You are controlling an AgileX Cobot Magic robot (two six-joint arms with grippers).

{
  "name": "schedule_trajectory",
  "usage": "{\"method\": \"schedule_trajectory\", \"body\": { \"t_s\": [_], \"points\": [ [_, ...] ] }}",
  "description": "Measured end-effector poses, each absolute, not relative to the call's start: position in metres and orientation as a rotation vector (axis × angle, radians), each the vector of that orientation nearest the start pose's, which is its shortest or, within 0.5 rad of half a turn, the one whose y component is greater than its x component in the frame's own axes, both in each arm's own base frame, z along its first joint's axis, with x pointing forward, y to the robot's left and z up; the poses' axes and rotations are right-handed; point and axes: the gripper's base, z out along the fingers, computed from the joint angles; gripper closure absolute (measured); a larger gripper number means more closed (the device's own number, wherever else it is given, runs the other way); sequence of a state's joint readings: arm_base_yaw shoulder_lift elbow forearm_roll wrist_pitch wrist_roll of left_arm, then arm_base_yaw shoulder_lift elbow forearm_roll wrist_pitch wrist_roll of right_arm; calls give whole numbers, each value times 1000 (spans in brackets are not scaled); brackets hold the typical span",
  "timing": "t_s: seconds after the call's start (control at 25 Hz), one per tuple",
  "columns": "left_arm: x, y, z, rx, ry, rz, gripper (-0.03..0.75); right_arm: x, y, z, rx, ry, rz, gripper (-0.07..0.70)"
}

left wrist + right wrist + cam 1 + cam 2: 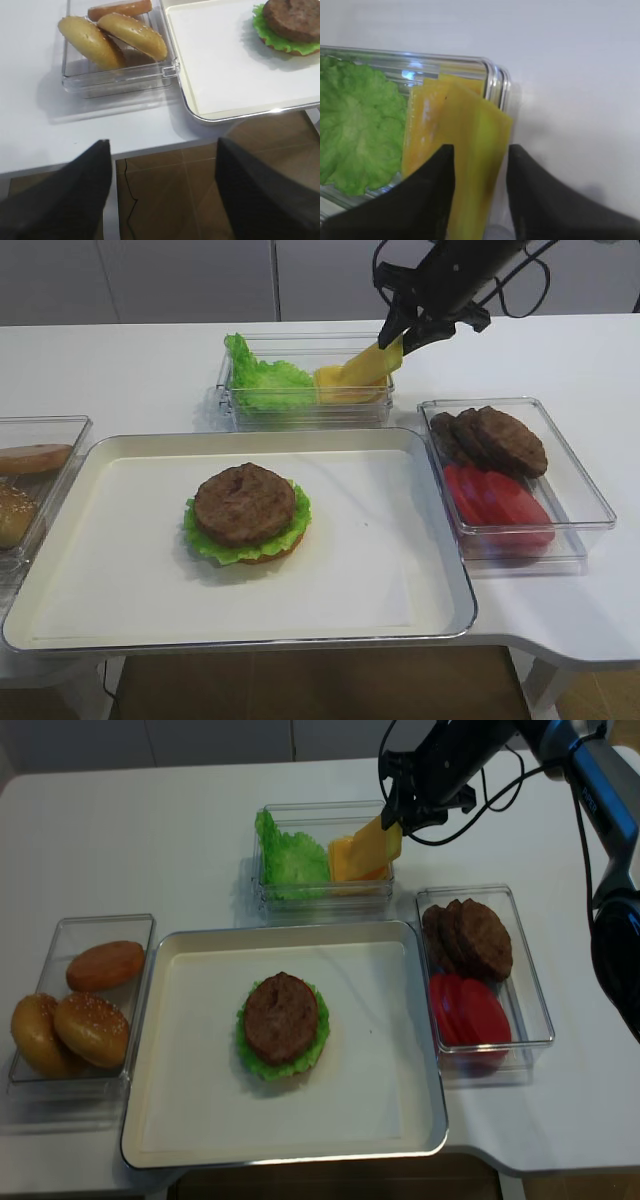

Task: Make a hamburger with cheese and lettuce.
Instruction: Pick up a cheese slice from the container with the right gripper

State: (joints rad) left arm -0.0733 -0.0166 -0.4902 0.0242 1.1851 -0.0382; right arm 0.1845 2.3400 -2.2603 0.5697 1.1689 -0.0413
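**Cheese slice being grasped at the back tub, burger waiting on the tray**

Cheese (372, 362) is the thing in play: one thin yellow slice has its upper edge between the right gripper's open fingers, not yet pinched, leaning slanted with its lower end down in the clear tub (305, 415) at the back of the table (120, 365). In the right wrist view the two dark fingers (430, 192) sit either side of the sheet, not yet closed onto it, and a second yellow slice lies flat beneath. Taking it by an edge looks like the sensible way to peel one floppy slice off a stack.

Just beside it in the same tub lies spare lettuce (262, 380), frilly and bright green.

Nearer the front, the hamburger (246, 512) sits left of centre on the big white tray (400, 610): bun base, green leaf, brown patty on top, left bare so the cheese can go straight on. By my reckoning the slice has yet to clear the tub and cross to the tray.

To the right, another tub (585, 502) holds dark patties (492, 440) and red tomato slices (498, 508). On the left, a third tub (40, 1020) keeps the sesame buns (68, 1032) and a plain bun base (106, 965).

The left gripper (160, 192) hangs past the table's front edge, fingers spread wide with nothing between them.

Whether the lower end of the slice touches the one under it, I cannot tell. The high front view cuts off the bun tub, and the right arm's upper part runs out of frame.
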Motion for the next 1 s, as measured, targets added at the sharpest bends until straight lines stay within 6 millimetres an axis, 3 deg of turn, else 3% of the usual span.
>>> {"method": "schedule_trajectory", "body": {
  "t_s": [0.48,1.0],
  "points": [
    [-12,3,265,35,2162,-35,232,494,139,255,-141,2655,842,569],
    [-12,3,265,35,2162,-35,232,488,140,255,-172,2709,858,584]
  ]
}}
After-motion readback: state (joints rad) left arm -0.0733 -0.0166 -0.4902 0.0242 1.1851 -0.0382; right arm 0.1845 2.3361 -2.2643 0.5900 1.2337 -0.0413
